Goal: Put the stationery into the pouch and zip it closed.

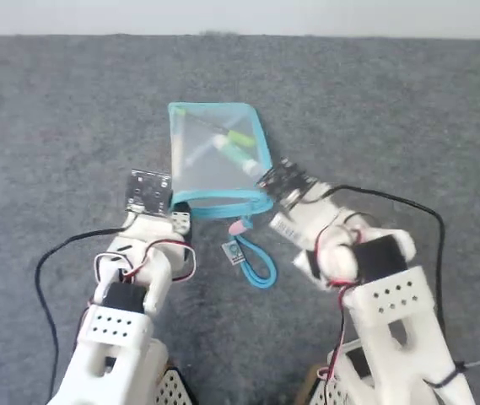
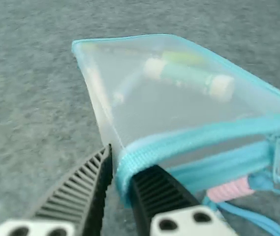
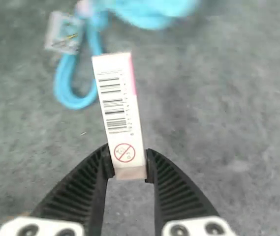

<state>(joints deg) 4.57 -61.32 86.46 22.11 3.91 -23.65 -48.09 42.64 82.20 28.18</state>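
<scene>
Left hand clamps pouch corner; right hand grips eraser; best slid in end-first, mouth held taut.

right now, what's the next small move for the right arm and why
Probably carry the barcoded white block toward the zipper edge of the pouch and start sliding it in. The right jaws are shut on the block beside the pouch, while the left jaws pinch the pouch's corner. A green stick is already inside.
</scene>
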